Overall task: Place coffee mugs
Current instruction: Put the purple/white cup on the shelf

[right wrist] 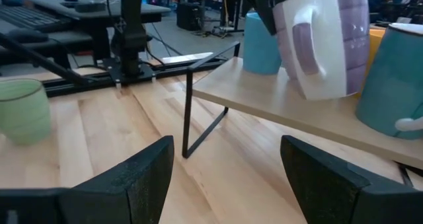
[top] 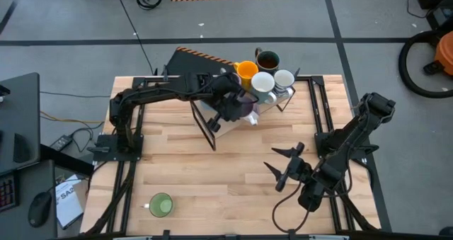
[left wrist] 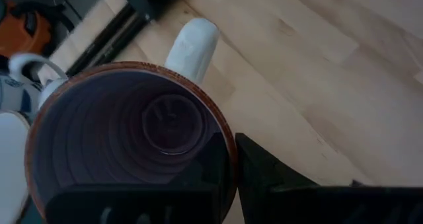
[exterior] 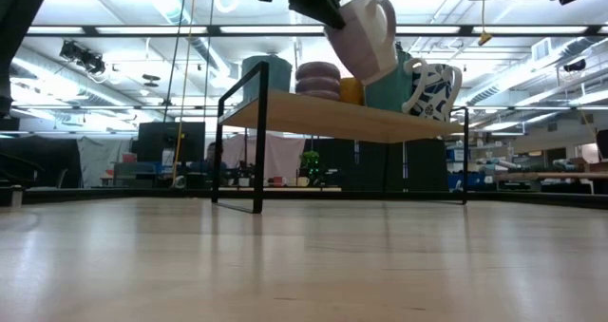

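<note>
The left gripper point(top: 237, 102) was clamped on a purple mug's point(exterior: 366, 39) rim, holding it tilted above the shelf point(exterior: 332, 121) beside other mugs, probably for setting down. The right gripper point(top: 283, 166), jaws apart, waited near the table's right side.

my left gripper point(top: 237, 102) holds a mug point(exterior: 366, 39) tilted above the shelf point(exterior: 380, 123); other mugs point(top: 263, 81) stand behind it; one mug point(top: 161, 205) sits alone at the table's point(top: 233, 176) near left.
</note>
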{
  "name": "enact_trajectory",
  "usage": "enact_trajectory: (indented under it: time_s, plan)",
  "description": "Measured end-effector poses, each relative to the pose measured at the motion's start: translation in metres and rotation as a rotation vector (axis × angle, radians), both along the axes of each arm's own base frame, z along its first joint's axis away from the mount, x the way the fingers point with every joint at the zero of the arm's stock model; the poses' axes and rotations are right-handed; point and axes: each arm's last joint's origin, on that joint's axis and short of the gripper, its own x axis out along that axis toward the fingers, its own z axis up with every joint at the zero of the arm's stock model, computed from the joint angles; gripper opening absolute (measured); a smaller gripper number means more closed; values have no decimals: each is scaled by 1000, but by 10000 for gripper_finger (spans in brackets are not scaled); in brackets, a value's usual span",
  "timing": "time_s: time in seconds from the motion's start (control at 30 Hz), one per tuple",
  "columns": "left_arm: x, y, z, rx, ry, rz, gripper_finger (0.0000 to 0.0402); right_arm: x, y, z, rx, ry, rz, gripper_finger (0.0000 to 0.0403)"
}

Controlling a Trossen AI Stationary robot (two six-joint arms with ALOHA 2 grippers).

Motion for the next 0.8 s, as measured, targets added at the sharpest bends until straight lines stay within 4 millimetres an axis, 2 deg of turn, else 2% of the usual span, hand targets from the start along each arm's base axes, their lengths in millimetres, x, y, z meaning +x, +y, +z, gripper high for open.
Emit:
enact_trajectory:
  time_s: [0.1,0.3,0.43,0.67,0.8]
  plan:
    - [-4,2,-3,19,49,28,25,-1,1,1,1,-2,4,284]
    - [-10,18,-6,-12,98,114,25,-1,1,1,0,-4,3,284]
    - [-11,25,-14,-36,155,148,25,-1,1,1,8,-11,1,284]
    - [-5,26,-21,-25,171,153,25,0,2,2,19,-22,0,284]
    - [-5,26,-22,-14,171,162,40,0,2,2,24,-24,3,284]
